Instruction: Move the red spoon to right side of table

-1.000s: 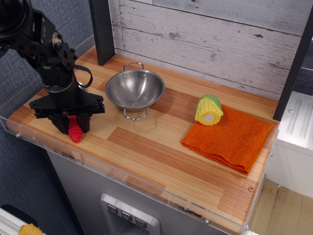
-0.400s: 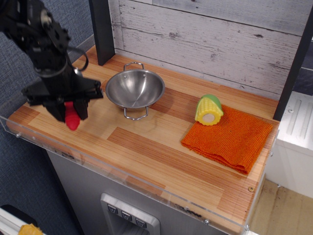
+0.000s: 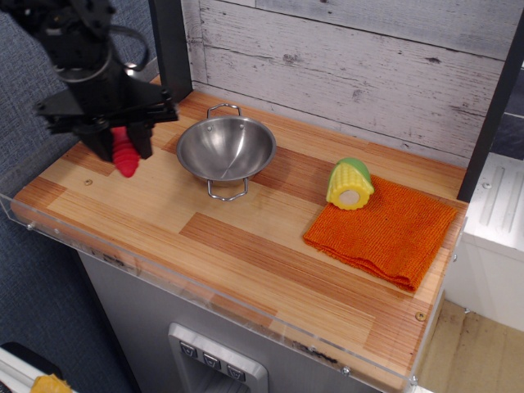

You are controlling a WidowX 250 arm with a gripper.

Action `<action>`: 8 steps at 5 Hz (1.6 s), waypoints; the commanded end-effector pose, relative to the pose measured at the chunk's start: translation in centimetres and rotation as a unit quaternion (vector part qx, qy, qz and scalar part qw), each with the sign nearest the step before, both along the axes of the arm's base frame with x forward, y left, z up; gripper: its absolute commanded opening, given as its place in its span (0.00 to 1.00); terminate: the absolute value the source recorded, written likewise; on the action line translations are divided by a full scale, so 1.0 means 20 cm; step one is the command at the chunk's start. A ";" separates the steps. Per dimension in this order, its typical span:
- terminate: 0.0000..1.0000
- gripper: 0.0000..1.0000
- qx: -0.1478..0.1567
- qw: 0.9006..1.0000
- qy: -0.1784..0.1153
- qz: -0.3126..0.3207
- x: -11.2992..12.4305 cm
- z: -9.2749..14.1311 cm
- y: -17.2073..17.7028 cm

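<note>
Red ribbed handle pokes forward out of the black gripper (image 3: 123, 141) at the upper left of the frame: that is the red spoon (image 3: 124, 153), and the fingers are pinched onto it from both sides. Mostly the handle shows; the metal end sticks out a little behind the gripper. The spoon is held with its long axis close to level, handle toward the front, and it sits clear of the table (image 3: 246, 246), with bare wood showing under its tip.

Everything turns on where the spoon has to go from here. It is held above the far left end of the table, and the goal lies toward the right side of the frame. Between the two stands the steel bowl (image 3: 226, 149), just beside the gripper on its right. Further right are the toy corn (image 3: 350, 183) and the orange cloth (image 3: 383, 231). A straight carry rightward would likely need to pass over or in front of the bowl.

Compared with a second ago, the spoon has risen from the tabletop near the front edge, and the arm has pulled up and back toward the upper left corner.
</note>
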State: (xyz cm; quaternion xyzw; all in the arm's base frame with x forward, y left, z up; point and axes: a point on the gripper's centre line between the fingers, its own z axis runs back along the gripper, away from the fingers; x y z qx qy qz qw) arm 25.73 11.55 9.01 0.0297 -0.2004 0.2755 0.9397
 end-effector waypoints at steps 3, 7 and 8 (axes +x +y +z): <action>0.00 0.00 -0.017 0.981 -0.054 -0.188 0.14 0.21 -0.58; 0.00 0.00 -0.055 0.950 0.003 -0.308 0.05 0.02 -0.99; 0.00 0.00 -0.060 0.945 0.025 -0.320 0.02 -0.07 -1.01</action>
